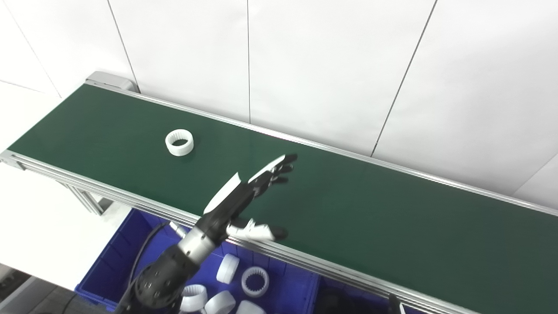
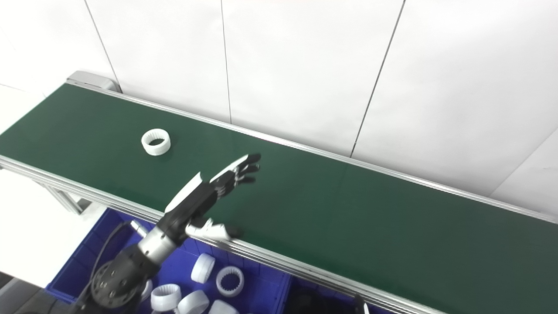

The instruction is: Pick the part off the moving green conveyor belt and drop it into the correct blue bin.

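Left eye view: the left hand [image 1: 244,196] is held open and empty over the belt [image 1: 392,218]; a white ring [image 1: 179,142] is seen near the belt's left end.

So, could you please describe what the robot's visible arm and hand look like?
The left hand has a black body with a white shell on its back, black fingers and a white thumb tipped in black. A silver metal cuff joins it to a black forearm, with a black cable looping alongside.
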### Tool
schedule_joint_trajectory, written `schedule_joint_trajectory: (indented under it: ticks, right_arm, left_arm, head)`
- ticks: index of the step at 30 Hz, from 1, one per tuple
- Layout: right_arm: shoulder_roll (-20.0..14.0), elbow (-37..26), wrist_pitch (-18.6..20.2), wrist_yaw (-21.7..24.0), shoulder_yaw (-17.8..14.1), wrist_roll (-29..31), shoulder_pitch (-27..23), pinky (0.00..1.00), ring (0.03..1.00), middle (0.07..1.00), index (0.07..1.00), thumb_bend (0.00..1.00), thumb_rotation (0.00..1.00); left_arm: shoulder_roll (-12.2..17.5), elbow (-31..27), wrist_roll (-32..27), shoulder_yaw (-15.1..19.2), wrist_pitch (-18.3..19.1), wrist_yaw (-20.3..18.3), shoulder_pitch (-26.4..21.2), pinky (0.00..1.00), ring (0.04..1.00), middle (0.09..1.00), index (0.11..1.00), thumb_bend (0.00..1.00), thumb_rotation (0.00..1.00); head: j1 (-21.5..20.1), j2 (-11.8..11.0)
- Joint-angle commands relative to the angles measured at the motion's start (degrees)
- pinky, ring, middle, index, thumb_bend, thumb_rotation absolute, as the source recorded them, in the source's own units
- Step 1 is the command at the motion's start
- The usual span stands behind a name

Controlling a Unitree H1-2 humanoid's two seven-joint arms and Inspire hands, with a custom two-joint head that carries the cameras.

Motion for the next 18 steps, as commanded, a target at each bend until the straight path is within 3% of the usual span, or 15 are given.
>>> schedule_joint_trajectory:
  ticks: [1,6,11,18]
  right_arm:
    - [0.45,-0.32,-4.26,-0.66,-0.07,-0.13,-0.17,1.00,1.000,1.000,1.000,0.98,0.47]
    - [0.50,-0.29,-4.51,-0.53,0.08,-0.08,0.14,1.00,1.000,1.000,1.000,0.98,0.47]
    - [0.44,-0.13,-5.06,-0.57,0.08,0.06,0.38,1.00,1.000,1.000,1.000,0.98,0.48]
    - [0.29,0.27,-5.78,-0.25,0.12,0.71,0.17,1.00,1.000,1.000,1.000,0.98,0.47]
  left_arm:
    - [0.44,-1.99,2.25,1.02,2.69,2.37,-3.92,0.90,0.964,1.000,0.974,0.78,0.56]
    - [0.96,-1.09,7.81,1.55,8.64,4.17,-9.22,0.88,0.955,1.000,0.976,0.77,0.54]
    - [1.93,3.45,11.76,1.38,11.59,5.68,-13.54,0.94,0.988,1.000,0.980,0.79,0.55]
    - [3.73,11.03,17.27,0.35,14.00,8.00,-19.17,0.94,0.977,0.997,0.963,0.82,0.49]
  head:
    - [-0.08,0.00]
    - [-0.29,0.07]
    - [-0.24,0.13]
    - [-0.01,0.08]
